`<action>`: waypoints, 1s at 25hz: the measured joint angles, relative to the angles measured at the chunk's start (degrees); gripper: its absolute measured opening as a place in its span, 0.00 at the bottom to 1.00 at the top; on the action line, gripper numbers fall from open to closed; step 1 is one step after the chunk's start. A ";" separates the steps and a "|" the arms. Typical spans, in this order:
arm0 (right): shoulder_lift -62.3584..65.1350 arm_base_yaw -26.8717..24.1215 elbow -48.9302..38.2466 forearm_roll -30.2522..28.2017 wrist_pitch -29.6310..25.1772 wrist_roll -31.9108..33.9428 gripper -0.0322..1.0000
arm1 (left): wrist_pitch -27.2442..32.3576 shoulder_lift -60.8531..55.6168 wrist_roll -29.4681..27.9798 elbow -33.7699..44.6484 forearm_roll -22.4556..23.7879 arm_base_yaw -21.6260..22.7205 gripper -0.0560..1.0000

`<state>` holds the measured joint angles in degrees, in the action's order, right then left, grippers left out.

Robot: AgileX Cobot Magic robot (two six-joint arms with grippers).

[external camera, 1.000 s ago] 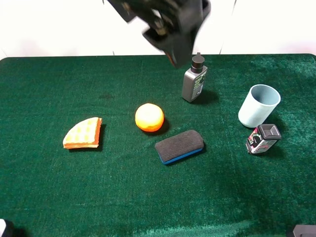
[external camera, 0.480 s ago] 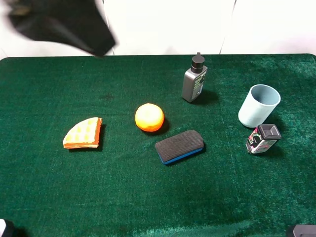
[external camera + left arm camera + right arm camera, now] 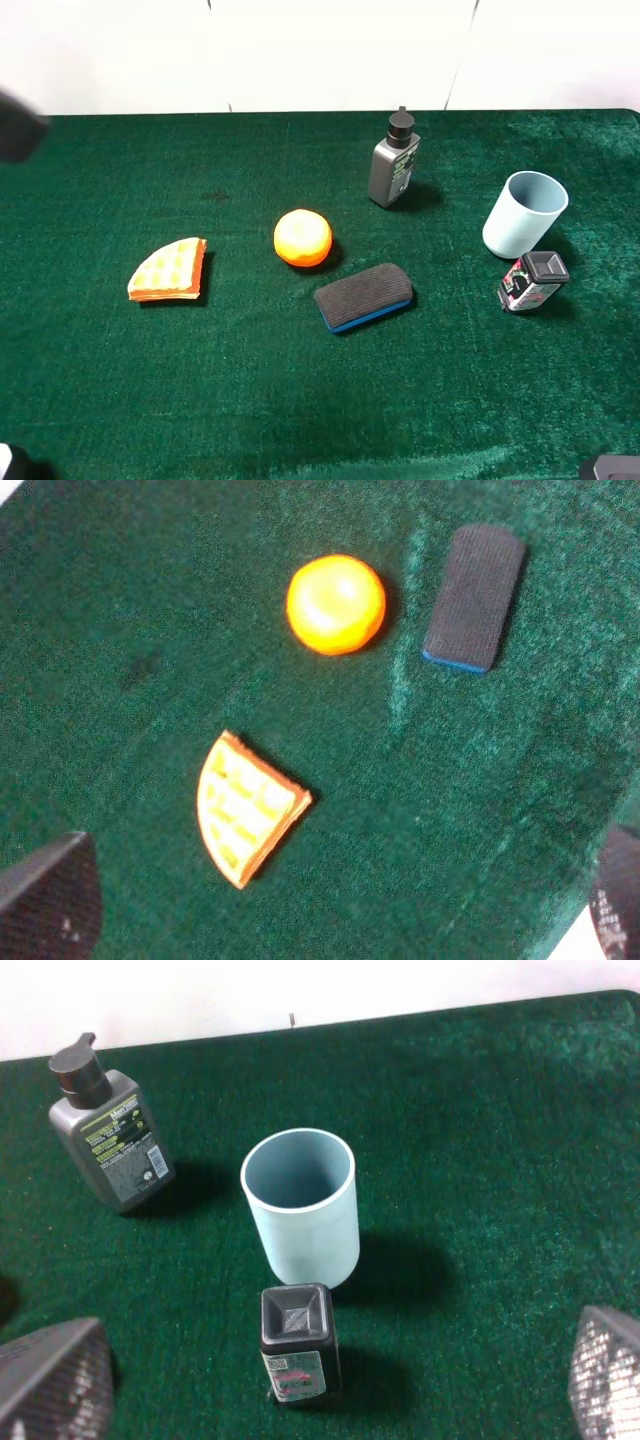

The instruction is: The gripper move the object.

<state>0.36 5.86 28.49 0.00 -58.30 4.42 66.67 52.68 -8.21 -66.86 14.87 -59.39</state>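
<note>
1. The eraser (image 3: 363, 296) lies flat on green felt, just beside the orange (image 3: 302, 237).
2. An upright blue cup (image 3: 300, 1204) is empty.
3. Left gripper (image 3: 320, 920) and right gripper (image 3: 330, 1380) are spread, holding nothing.

Little of the robot shows. At the far left edge of the high view sits a blurred black lump of arm (image 3: 18, 130), its shape unclear. The left tool (image 3: 330, 910) shows only two dark finger tips (image 3: 48, 900) with a fine woven, carbon-like texture and pale specks. The right tool (image 3: 330, 1380) shows two grey fingertips (image 3: 50, 1380) with a checkered mesh pattern and rounded corners.
</note>
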 joint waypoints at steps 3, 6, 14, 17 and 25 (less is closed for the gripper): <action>0.00 0.00 0.00 0.00 0.08 0.00 0.70 | 0.00 -2.53 0.00 2.80 -0.88 4.18 0.99; 0.00 0.00 0.00 0.00 0.22 0.00 0.70 | 0.00 -4.34 0.00 5.13 -3.40 10.62 0.99; 0.00 0.00 0.00 0.00 0.22 0.00 0.70 | 0.05 -11.19 0.12 11.64 -8.89 27.73 0.99; 0.00 0.00 0.00 0.00 0.22 0.00 0.70 | 0.05 -15.18 0.23 14.55 -8.94 32.64 0.99; 0.00 0.00 0.00 0.00 0.22 0.00 0.70 | 0.05 -27.08 0.23 23.37 -9.01 44.28 0.99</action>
<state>0.36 5.86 28.49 0.00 -58.07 4.42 66.71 25.60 -7.98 -43.50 5.86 -15.11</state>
